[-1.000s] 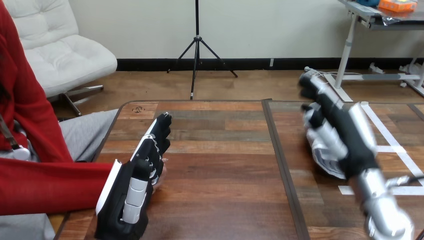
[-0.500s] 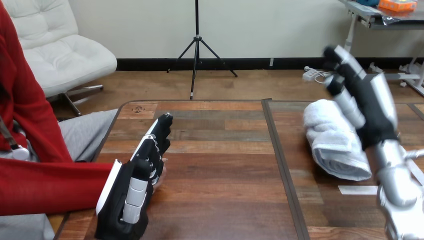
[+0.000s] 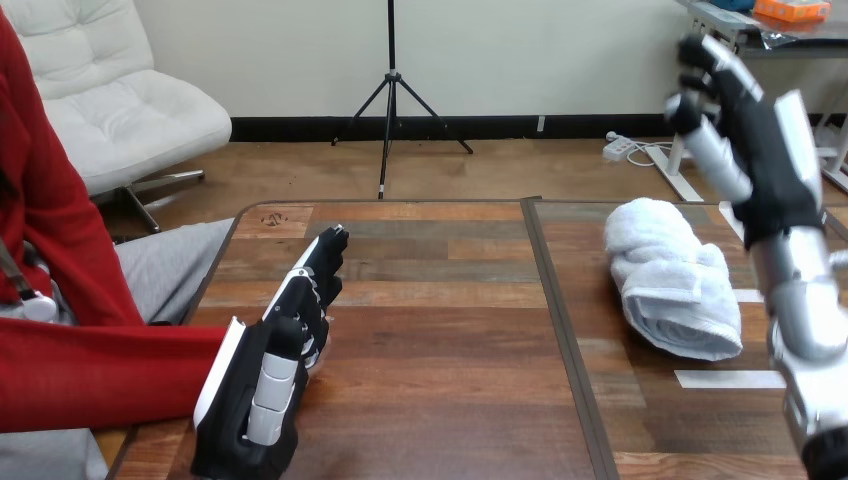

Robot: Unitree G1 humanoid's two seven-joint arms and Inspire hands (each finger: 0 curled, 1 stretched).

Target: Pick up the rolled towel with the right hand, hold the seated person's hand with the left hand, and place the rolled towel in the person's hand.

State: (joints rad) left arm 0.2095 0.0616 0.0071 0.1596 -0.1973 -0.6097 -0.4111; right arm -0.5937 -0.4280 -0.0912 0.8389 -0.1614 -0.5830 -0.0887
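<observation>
The rolled towel (image 3: pixel 670 285) lies on the right half of the tabletop (image 3: pixel 440 330), below the raised right hand (image 3: pixel 760 150) and apart from it. A white tape strip (image 3: pixel 728 379) lies just beside the towel. The right hand's fingers are loosely spread and hold nothing. The left hand (image 3: pixel 275 370), fingers straight, is held above the tabletop's left part, hiding most of the person's hand.

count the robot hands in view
2. The left hand is held up over the table's near left, beside the person's hand. The right hand is raised at far right, above the towel, apart from it. None seems hidden.
</observation>
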